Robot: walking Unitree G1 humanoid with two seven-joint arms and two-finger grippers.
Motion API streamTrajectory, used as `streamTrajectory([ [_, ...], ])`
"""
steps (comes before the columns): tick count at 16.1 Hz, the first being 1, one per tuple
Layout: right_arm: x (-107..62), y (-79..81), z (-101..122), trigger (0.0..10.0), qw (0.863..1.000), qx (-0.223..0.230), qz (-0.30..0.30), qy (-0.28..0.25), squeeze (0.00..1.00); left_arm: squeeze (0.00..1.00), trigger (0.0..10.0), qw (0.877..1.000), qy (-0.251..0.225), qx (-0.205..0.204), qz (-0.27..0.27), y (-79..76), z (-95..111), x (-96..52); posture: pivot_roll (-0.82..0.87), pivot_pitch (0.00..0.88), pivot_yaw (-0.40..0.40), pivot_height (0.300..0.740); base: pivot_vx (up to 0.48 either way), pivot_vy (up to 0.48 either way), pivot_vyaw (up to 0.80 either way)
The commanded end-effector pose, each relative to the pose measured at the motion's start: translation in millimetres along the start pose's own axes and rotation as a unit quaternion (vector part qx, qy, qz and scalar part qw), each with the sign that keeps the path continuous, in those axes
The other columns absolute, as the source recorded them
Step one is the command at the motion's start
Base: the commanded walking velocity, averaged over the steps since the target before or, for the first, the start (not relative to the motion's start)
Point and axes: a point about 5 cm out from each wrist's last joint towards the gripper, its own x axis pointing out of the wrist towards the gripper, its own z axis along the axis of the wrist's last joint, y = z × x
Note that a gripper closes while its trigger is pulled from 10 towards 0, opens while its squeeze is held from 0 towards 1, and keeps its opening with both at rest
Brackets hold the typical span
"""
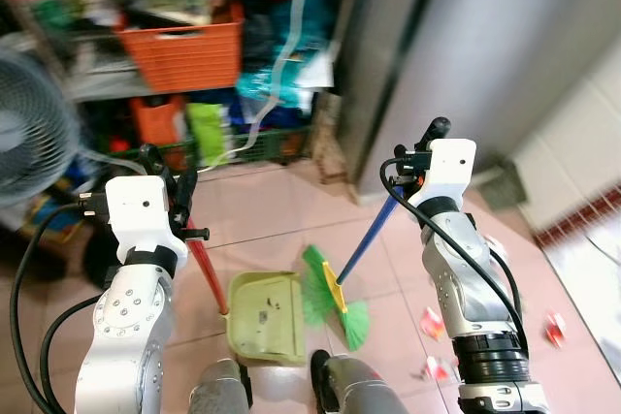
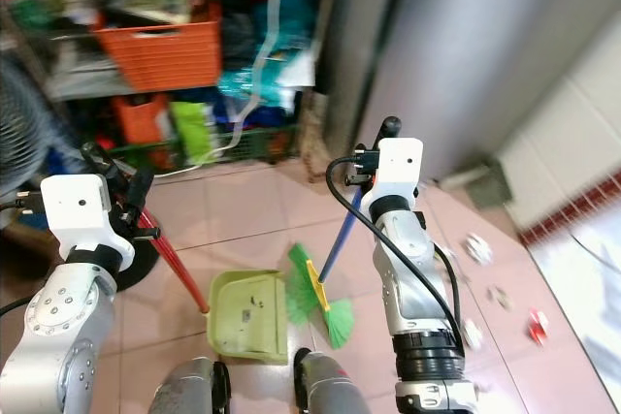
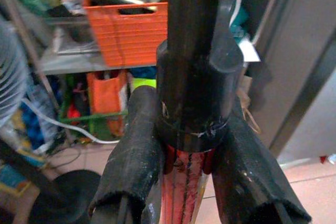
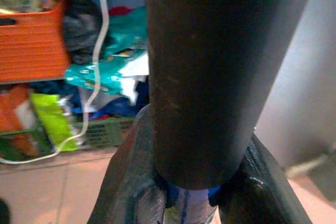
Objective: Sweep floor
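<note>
Pink tiled floor (image 1: 272, 210), shelves (image 1: 194, 36) at 12 o'clock. Left pincer (image 3: 184, 177) grasping dustpan (image 1: 262, 315) handle; right pincer (image 4: 194, 192) grasping broom (image 1: 335, 293).

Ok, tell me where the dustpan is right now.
The yellow-green dustpan lies on the pink tile floor just ahead of the robot's feet, its red handle in the left hand, the green broom head at its right edge.

Domestic storage or utility corner of a home. Pink floor tiles (image 1: 281, 210) run up to cluttered metal shelving (image 1: 107, 84) holding an orange plastic crate (image 1: 184, 50), bags and packets, with a green basket (image 1: 267, 143) at floor level. A standing electric fan (image 1: 29, 128) occupies the left side; a grey panel (image 1: 466, 46), door or appliance side, rises on the right beside a tiled wall (image 1: 582, 133).
</note>
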Motion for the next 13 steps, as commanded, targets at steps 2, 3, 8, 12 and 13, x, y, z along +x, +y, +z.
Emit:
streamTrajectory([
  [2,1.9,-8.0,-4.3,10.0,0.999,-0.026,-0.023,0.012,0.0,0.0,10.0,1.0,-0.022,-0.005,0.001,2.0,8.4,1.8,0.06,0.133,-0.03,0.74,0.0,0.0,-0.8],
  [3,2.5,-12.6,-6.2,10.0,0.999,-0.036,-0.036,0.016,0.0,0.0,10.0,1.0,-0.021,-0.007,0.001,0.8,8.1,1.8,0.06,0.135,-0.031,0.74,0.0,0.0,-0.8],
  [8,2.2,-16.6,-8.2,10.0,0.997,-0.048,-0.056,0.023,0.0,0.0,10.0,1.0,-0.015,-0.009,-0.003,-0.7,6.3,1.2,0.06,0.143,-0.031,0.74,0.0,0.105,-0.8],
  [12,3.1,-18.6,-8.8,10.0,0.996,-0.052,-0.062,0.023,0.0,0.0,10.0,1.0,-0.016,-0.008,-0.002,0.6,7.0,2.8,0.06,0.147,-0.03,0.74,0.0,0.269,-0.8],
  [13,3.0,-18.7,-8.9,10.0,0.996,-0.053,-0.062,0.023,0.0,0.0,10.0,1.0,-0.017,-0.002,-0.005,-0.7,7.3,2.8,0.06,0.149,-0.029,0.74,0.0,0.0,-0.8],
])
